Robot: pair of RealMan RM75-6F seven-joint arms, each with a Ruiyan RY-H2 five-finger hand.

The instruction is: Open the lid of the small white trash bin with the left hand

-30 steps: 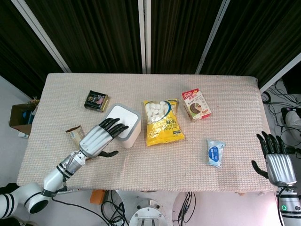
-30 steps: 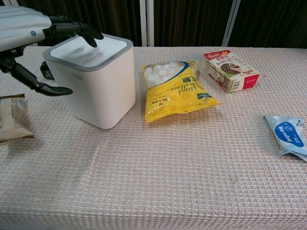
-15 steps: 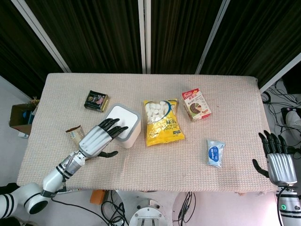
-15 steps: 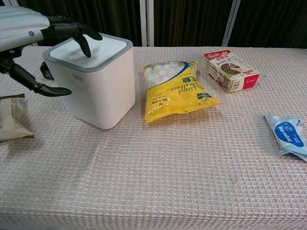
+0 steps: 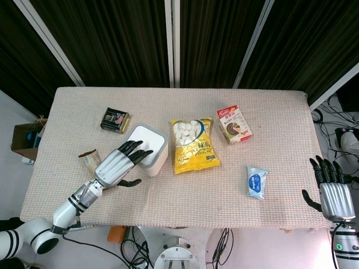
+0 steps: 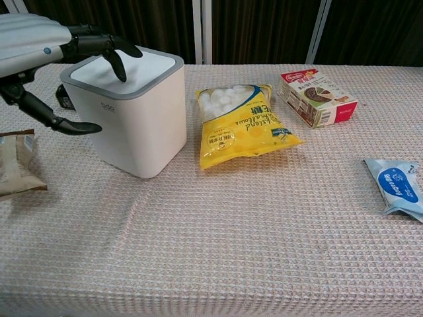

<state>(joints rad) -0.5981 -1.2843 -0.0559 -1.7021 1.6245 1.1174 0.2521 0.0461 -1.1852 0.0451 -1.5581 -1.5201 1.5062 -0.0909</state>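
The small white trash bin stands upright at the table's left, its grey-rimmed lid lying flat and closed. My left hand reaches over it from the left. Its fingertips bend down onto the lid's near-left part, while the thumb sticks out apart beside the bin's left wall. It grips nothing. My right hand hangs off the table's front right corner with fingers spread and nothing in it; only the head view shows it.
A yellow marshmallow bag lies just right of the bin. Further right are a red and white box and a blue packet. A dark packet lies behind the bin, a brown snack packet to its left.
The left hand's fingers have curled down from hovering over the lid to touching it. The lid stays closed. The right hand has stayed almost still.
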